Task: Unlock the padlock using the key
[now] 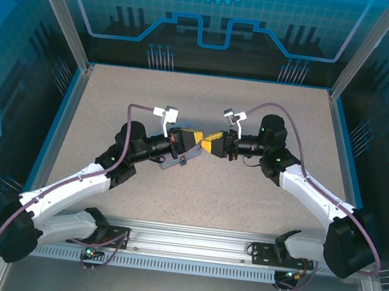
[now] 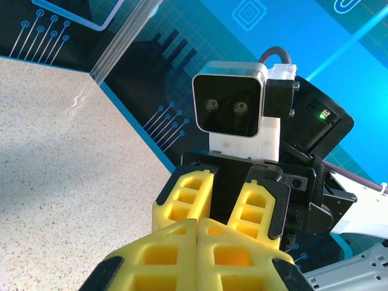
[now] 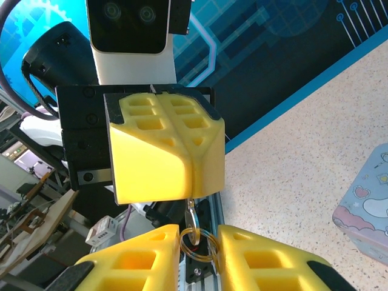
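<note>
My left gripper [image 1: 196, 143] and right gripper [image 1: 210, 147] meet tip to tip above the middle of the table. In the right wrist view the left gripper [image 3: 191, 188] is shut on the key [image 3: 192, 213], whose small metal head hangs below its yellow fingers [image 3: 157, 157]. A thin split ring [image 3: 197, 245] runs through the key's head. The right gripper [image 3: 199, 244] is still closing on that ring, a finger on each side. The left wrist view shows the left gripper [image 2: 197, 227] pressed shut, facing the right gripper [image 2: 223, 209]. The padlock is hidden.
A light-blue cartoon tin [image 3: 370, 212] lies on the speckled table [image 1: 258, 202], just below the left gripper's tip [image 1: 178, 161]. Aluminium posts and blue walls [image 1: 214, 35] fence the table. The mounting rail [image 1: 190, 247] runs along the near edge.
</note>
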You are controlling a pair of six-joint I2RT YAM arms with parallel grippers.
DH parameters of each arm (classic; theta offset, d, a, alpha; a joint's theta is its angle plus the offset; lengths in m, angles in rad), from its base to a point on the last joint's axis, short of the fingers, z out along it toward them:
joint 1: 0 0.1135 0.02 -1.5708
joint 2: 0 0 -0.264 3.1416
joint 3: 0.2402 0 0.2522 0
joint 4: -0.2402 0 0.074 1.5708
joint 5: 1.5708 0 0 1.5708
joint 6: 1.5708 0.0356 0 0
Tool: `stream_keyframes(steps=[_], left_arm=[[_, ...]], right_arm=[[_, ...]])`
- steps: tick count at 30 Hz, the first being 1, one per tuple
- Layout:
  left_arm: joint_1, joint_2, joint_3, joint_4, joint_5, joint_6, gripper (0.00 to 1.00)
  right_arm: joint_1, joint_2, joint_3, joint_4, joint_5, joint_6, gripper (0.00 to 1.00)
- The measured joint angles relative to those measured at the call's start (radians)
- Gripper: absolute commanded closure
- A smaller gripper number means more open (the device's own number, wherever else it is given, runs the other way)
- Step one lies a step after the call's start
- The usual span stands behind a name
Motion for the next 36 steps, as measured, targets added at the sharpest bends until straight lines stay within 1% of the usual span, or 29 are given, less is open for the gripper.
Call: stream_keyframes(steps=[12, 19, 22, 23, 25, 27, 30, 32, 36], left_arm=[[0.000, 0.000, 0.000, 0.007, -0.001, 0.000, 1.00], [0.000, 0.000, 0.000, 0.007, -0.003, 0.000, 1.00], [0.000, 0.000, 0.000, 0.006, -0.010, 0.000, 0.93], [0.000, 0.000, 0.000, 0.006, -0.012, 0.000, 0.88], [0.000, -0.002, 0.000, -0.002, -0.017, 0.002, 0.76], [-0.001, -0.012, 0.000, -0.023, -0.029, 0.005, 0.59], [-0.002, -0.056, -0.003, -0.058, -0.063, 0.024, 0.46], [-0.002, -0.104, -0.009, -0.081, -0.097, 0.034, 0.42], [-0.002, -0.220, -0.048, -0.147, -0.185, 0.034, 0.41]], right_arm=[[0.000, 0.002, 0.000, 0.015, 0.000, 0.026, 0.83], [0.001, 0.006, 0.000, 0.021, 0.000, 0.037, 0.93], [0.001, 0.006, 0.000, 0.020, 0.003, 0.032, 0.96], [0.001, 0.006, 0.000, 0.017, 0.006, 0.029, 0.96], [0.001, 0.005, 0.000, 0.005, 0.008, 0.019, 0.97], [0.001, 0.005, 0.000, -0.017, 0.021, 0.002, 0.97], [0.000, 0.005, 0.002, -0.094, 0.045, -0.050, 0.97], [-0.003, 0.004, 0.005, -0.166, 0.070, -0.097, 0.97], [-0.011, 0.005, 0.016, -0.343, 0.149, -0.217, 0.97]])
